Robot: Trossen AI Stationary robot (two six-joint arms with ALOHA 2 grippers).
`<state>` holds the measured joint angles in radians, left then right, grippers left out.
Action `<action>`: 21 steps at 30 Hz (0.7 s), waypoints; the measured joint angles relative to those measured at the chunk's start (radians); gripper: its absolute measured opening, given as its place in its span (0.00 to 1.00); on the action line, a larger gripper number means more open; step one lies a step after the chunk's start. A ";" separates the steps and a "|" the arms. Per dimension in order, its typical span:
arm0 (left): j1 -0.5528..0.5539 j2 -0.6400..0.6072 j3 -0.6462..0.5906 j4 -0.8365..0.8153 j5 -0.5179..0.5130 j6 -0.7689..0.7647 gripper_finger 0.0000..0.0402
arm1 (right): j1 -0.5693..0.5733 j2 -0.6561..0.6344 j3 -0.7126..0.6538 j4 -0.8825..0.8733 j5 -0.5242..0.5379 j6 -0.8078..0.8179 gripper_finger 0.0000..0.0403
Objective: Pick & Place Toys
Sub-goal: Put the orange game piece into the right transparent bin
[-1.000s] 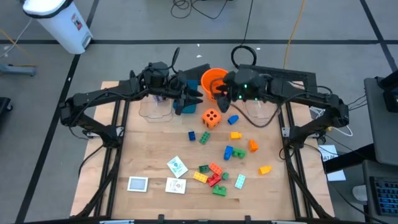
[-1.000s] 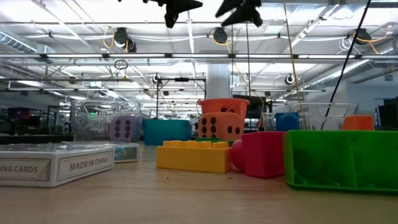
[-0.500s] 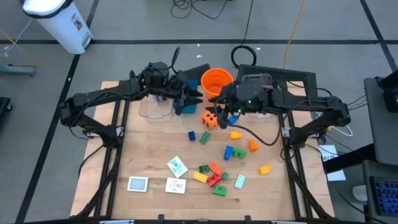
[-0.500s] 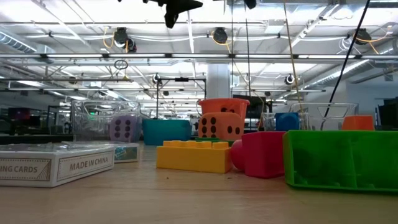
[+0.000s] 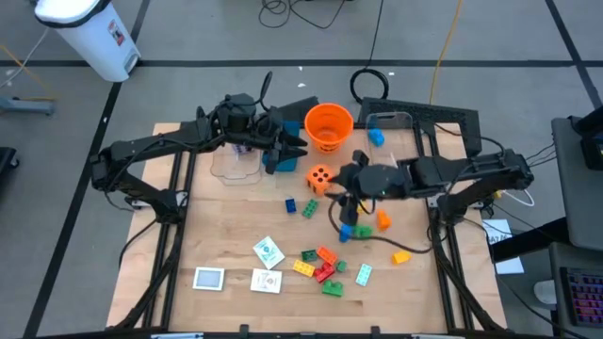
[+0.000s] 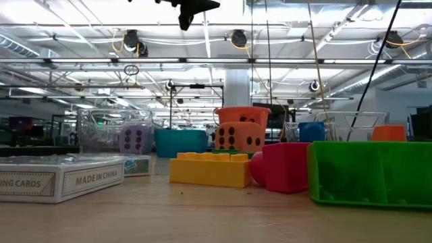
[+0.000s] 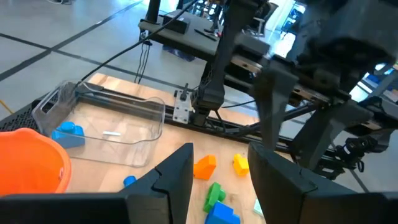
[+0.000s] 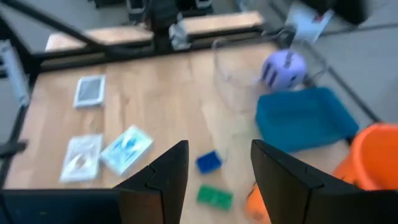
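My right gripper [image 5: 341,202] hangs open and empty over the scattered bricks [image 5: 325,266], so I should drop squarely over 1 brick before closing; left gripper [image 5: 294,143] waits, open.

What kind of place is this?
Probably a robotics lab in an open industrial hall: bare ceiling beams, cables on the grey floor, and a wooden table between two robot arms.

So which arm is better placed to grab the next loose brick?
Right, probably: the right gripper, open and empty, hangs over the scattered bricks, while the left gripper sits back by the orange bucket.
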<state>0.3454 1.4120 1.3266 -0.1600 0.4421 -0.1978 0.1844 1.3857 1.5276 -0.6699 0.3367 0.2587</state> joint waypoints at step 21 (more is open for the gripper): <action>0.000 0.000 0.000 0.013 -0.001 -0.043 0.40 | 0.065 -0.004 -0.034 -0.574 -0.078 0.601 0.41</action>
<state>0.3454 1.4120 1.3262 -0.1474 0.4416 -0.2409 0.2489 1.3819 1.4936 -1.2442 0.2587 0.8597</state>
